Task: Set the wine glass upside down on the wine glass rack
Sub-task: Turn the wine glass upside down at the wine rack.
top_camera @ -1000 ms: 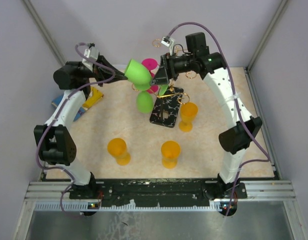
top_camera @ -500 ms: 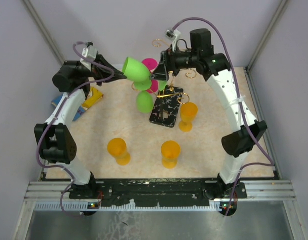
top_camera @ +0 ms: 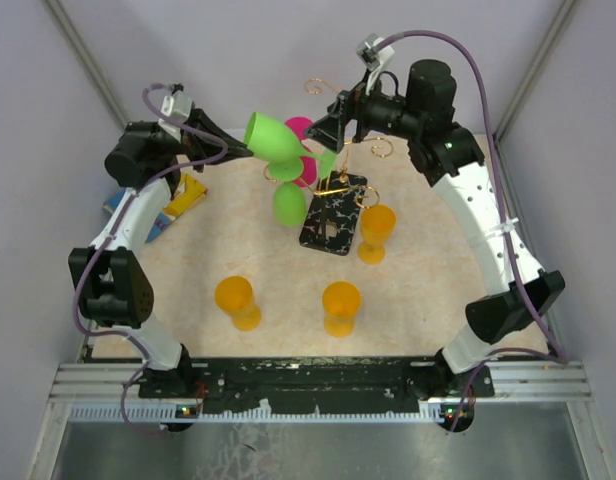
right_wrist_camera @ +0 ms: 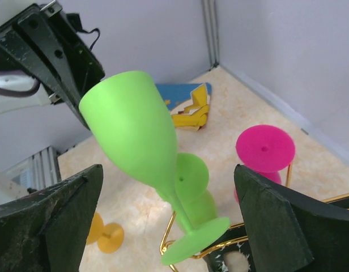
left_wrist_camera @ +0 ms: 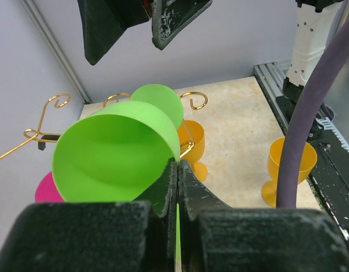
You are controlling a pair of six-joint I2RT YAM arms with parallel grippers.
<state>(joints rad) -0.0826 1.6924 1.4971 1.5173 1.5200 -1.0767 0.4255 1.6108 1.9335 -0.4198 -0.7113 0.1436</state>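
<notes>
A lime green wine glass [top_camera: 272, 141] hangs tilted in the air at the back. My left gripper [top_camera: 245, 150] is shut on its rim [left_wrist_camera: 177, 168]. The glass's foot [right_wrist_camera: 196, 240] touches a gold arm of the wine glass rack [top_camera: 331, 215], whose black marbled base stands below. My right gripper [top_camera: 329, 126] is open just right of the glass. Its wide-spread fingers [right_wrist_camera: 55, 221] stand to either side of the stem without touching it. A second green glass [right_wrist_camera: 191, 177] and a pink one [right_wrist_camera: 265, 148] hang upside down on the rack.
Three orange glasses stand upright on the table: one beside the rack's base [top_camera: 376, 232] and two nearer the front [top_camera: 340, 306] [top_camera: 236, 301]. A blue and yellow packet [top_camera: 178, 200] lies at the left. Grey walls close in the back and sides.
My right gripper has opened wide and drawn back and up from the green glass's foot. The left gripper still grips the rim, and the glass has barely moved.
</notes>
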